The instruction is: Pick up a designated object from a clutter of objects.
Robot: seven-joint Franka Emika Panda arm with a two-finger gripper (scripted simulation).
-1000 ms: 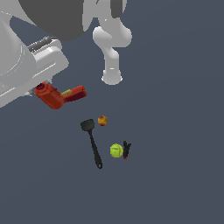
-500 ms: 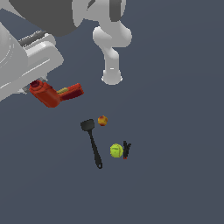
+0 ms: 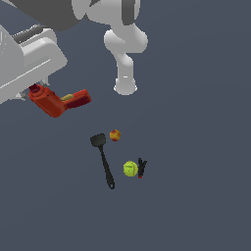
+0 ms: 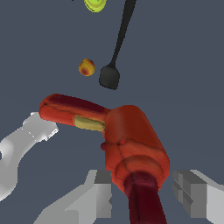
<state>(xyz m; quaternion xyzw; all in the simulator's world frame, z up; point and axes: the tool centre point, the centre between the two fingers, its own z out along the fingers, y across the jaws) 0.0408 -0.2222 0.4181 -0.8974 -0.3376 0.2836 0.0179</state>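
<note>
red drill (image 3: 58, 102) held up off the counter (image 3: 196, 186), clamped at its dark red end between the jaws of the gripper (image 4: 144, 190). jaws wide apart, pressed on the thick end of the drill from both sides, as seen in the wrist view. long body of the drill running away from the jaws, then bending into a flatter arm with a small yellow patch. in the exterior view, drill sitting at about 10 o'clock from the rest of the pile, well apart from it, its free arm pointing toward 3 o'clock.

left below on the counter: black spatula (image 3: 103, 159), small red-yellow ball (image 3: 115, 135) just beside the spatula blade at 2 o'clock, tennis ball (image 3: 130, 168) near the spatula handle, black clip (image 3: 141, 167) touching or almost touching the tennis ball at 3 o'clock.

probably only lifting clear and keeping the grip firm remaining, with the heavy bent arm maybe turning the drill in the jaws.

no brand, label or writing readable anywhere.
</note>
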